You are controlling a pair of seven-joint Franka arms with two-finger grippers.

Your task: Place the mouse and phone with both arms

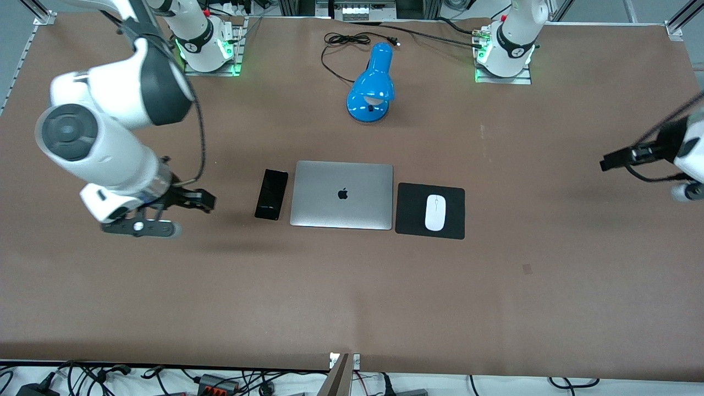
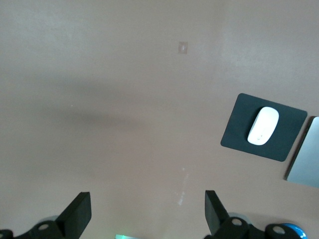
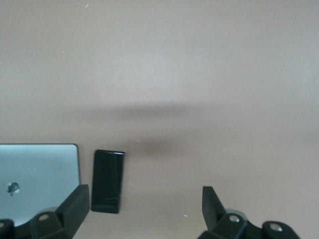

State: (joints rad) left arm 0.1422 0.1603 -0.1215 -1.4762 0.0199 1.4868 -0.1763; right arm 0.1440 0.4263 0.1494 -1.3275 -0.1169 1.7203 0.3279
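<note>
Laptop lid [image 1: 342, 194]: a dark apple logo at its centre, no lettering.
Right arm's base [image 1: 199, 44]: a round black-and-white emblem on its dark band, too small to read.
Left arm's base [image 1: 509, 48]: the same emblem, unreadable.

The closed silver aluminium laptop [image 2: 305, 154] was cut off at the left wrist view's edge — likewise the left arm's white body in the front view.

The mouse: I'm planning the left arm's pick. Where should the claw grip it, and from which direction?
Probably from straight above, across the narrow width of the mouse: it lies flat on the black pad, long sides exposed. The left claw is open, over bare table.
</note>
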